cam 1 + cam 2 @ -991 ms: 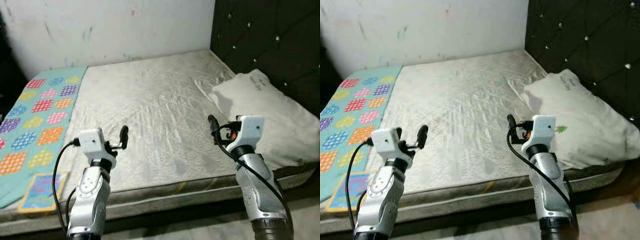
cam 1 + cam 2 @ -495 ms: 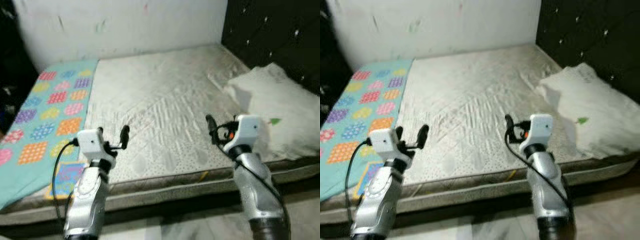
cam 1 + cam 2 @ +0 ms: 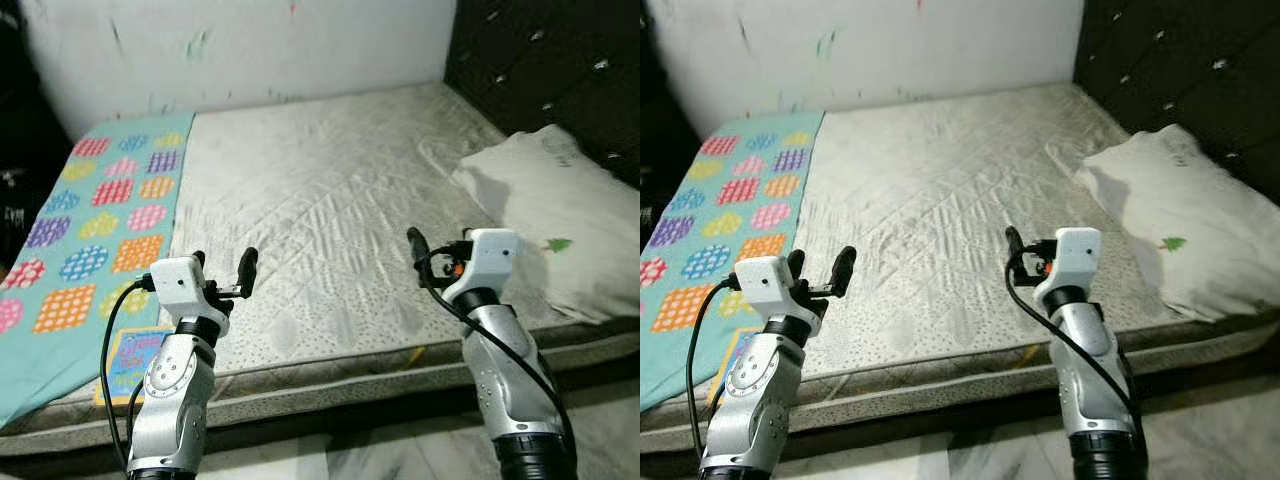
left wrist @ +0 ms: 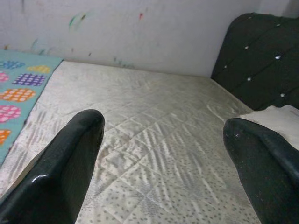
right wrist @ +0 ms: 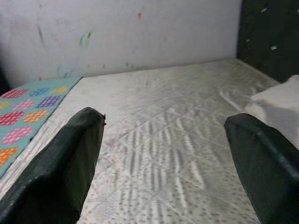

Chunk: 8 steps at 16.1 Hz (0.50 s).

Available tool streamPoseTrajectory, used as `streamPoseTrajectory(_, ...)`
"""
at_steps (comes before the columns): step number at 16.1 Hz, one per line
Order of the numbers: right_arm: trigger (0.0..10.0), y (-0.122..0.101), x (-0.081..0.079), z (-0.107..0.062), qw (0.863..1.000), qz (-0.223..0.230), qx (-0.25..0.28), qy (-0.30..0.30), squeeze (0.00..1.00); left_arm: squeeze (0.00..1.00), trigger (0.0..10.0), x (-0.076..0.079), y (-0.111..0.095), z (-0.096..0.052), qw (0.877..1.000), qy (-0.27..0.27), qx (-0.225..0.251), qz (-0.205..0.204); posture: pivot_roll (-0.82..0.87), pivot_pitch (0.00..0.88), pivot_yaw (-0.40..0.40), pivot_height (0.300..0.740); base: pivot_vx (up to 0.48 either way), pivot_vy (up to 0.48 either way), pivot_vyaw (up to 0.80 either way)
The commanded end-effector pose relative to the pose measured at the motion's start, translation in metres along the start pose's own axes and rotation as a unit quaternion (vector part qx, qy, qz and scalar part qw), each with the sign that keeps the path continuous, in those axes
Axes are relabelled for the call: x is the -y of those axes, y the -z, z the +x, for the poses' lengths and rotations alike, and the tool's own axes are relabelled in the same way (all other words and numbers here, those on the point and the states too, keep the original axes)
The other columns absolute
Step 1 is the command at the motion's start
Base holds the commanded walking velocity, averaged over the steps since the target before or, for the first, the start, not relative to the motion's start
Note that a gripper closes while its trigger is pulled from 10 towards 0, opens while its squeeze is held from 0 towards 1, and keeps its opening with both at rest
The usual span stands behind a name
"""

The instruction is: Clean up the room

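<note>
A bare grey-white mattress [image 3: 320, 190] lies before me. A white pillow [image 3: 545, 215] rests at its right end, and a teal blanket [image 3: 95, 220] with coloured squares covers its left side. My left gripper [image 3: 222, 265] hovers open over the mattress's front edge near the blanket, holding nothing. Further right, in front of the pillow, my right gripper [image 3: 438, 250] is also open and empty over the front edge. In the left wrist view the two fingers [image 4: 60, 163] stand wide apart over the quilted mattress [image 4: 154, 126]; the right wrist view shows spread fingers [image 5: 60, 158] likewise.
A black tufted headboard [image 3: 560, 70] rises behind the pillow at the right. A white wall [image 3: 250, 40] with paint marks runs along the bed's far side. Pale floor [image 3: 400, 460] shows below the bed's front edge.
The whole picture has shifted, so the camera has moved: the blanket shows more fully and the pillow sits nearer the right edge. Both arms keep the same raised pose.
</note>
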State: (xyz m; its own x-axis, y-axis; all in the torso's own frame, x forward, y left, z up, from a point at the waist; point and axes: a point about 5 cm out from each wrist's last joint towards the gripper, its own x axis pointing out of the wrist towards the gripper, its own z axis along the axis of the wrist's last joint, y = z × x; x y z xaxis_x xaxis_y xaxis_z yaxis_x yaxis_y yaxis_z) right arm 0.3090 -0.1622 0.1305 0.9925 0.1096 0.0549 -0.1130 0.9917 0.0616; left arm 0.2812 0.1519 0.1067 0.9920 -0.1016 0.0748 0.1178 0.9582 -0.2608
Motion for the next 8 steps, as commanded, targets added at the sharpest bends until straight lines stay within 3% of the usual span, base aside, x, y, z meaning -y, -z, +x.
streamPoseTrajectory(1, 10.0, -0.0027, -0.0051, 0.0019, 1.0, 0.001, 0.007, -0.008, 0.0, 0.0, 10.0, -0.0031, -0.0044, -0.0002, 1.0, -0.003, 0.007, 0.005, -0.22, 0.0, 0.099, 0.74, 0.315, 0.0, 0.0)
streamPoseTrajectory(2, 10.0, -0.0021, -0.0053, 0.0013, 1.0, 0.001, 0.006, -0.008, 0.0, 0.0, 10.0, -0.0031, -0.0044, -0.0006, 1.0, -0.003, 0.006, 0.004, -0.22, 0.0, 0.099, 0.74, 0.315, 0.0, 0.0)
streamPoseTrajectory(8, 10.0, 0.0001, -0.0023, -0.0005, 1.0, -0.001, 0.004, -0.003, 0.0, 0.0, 10.0, -0.0056, -0.0013, 0.0005, 1.0, -0.023, -0.003, 0.005, -0.22, 0.0, 0.106, 0.74, 0.0, 0.0, 0.0)
